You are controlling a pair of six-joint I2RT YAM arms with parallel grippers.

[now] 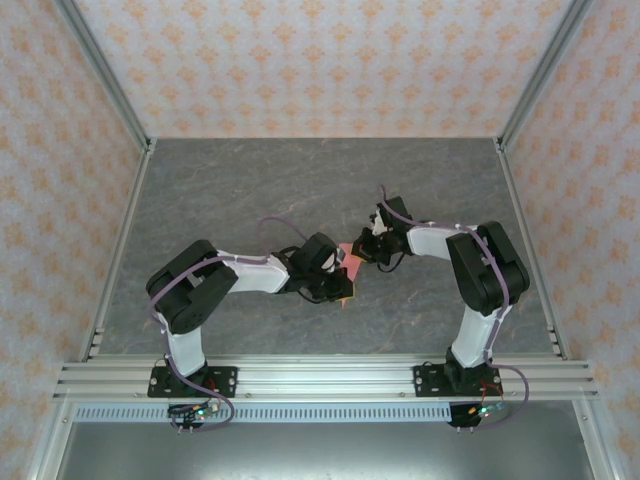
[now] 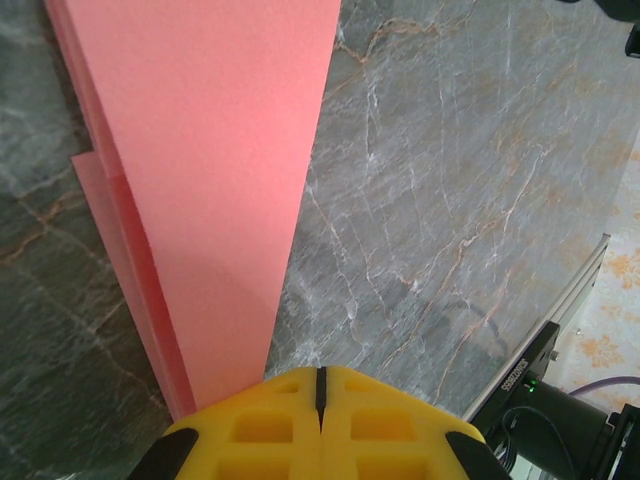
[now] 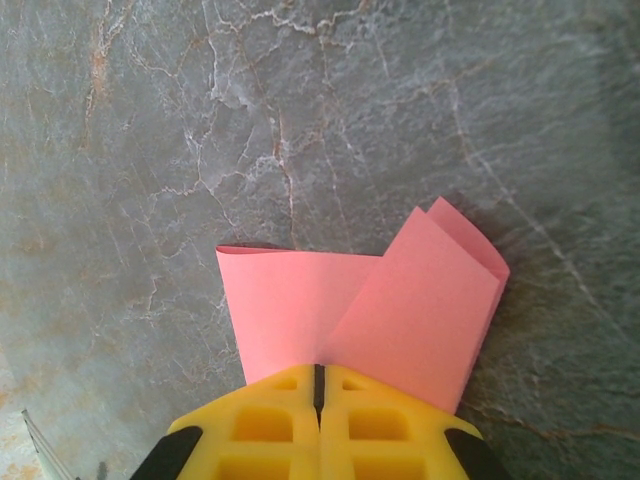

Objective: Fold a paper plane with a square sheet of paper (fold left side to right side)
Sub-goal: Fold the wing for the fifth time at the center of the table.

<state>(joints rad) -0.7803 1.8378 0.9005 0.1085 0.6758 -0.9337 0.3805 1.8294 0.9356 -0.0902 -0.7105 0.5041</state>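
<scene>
At the centre of the table (image 1: 250, 190), both jaws clamp the paper plane (image 2: 200, 150), edges layered, open surface all around.

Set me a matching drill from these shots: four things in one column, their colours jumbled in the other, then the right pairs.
Things
1. paper
2. table
3. left gripper
4. back wall

Colours
A. yellow at the fingertips
B. pale with an orange pattern
C. salmon pink
D. grey, veined like marble

Pairs: 1-C, 2-D, 3-A, 4-B
</scene>
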